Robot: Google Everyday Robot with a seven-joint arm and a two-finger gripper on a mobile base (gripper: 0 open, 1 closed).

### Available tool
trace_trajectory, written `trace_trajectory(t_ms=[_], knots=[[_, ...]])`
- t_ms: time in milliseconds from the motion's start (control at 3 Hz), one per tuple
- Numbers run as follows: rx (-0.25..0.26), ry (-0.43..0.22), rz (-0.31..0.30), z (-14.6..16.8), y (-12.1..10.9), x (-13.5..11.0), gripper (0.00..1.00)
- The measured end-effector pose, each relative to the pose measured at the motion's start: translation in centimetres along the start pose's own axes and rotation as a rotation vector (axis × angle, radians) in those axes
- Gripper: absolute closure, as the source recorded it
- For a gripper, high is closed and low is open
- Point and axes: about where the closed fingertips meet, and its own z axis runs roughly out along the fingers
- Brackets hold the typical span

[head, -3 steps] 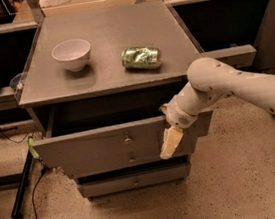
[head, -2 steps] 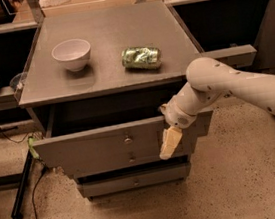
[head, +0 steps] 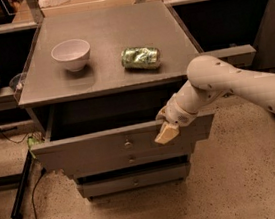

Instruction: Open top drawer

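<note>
White bowl (head: 71,53) sits left on cabinet top (head: 107,30). Below it, top drawer (head: 93,152) stands partly out, w/ a small round knob (head: 127,144) at centre. Prob. stiff, fairly heavy wood; take it at the knob or top lip and pull straight. Crushed green can (head: 141,58) lies right of bowl, no legible print. Gripper (head: 166,130) is at drawer's top lip, right of knob; partly open and closing.

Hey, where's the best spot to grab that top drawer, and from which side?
Probably the small round knob at the centre of the top drawer front, coming straight from the front, since it juts outward. The claw sits at the front's upper edge, right of the knob.
</note>
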Motion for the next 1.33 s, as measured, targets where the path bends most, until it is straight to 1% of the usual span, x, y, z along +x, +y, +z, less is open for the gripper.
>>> trace_trajectory(t_ms=[333,667,1000,1333], knots=[[0.0,0.0,0.0,0.0,0.0,0.0,0.8],[-0.008,-0.009,0.001,-0.1,0.1,0.0,1.0],[-0.051,-0.055,0.007,-0.4,0.9,0.2,1.0],[-0.093,-0.106,0.014,-1.3,2.3,0.6,1.0]])
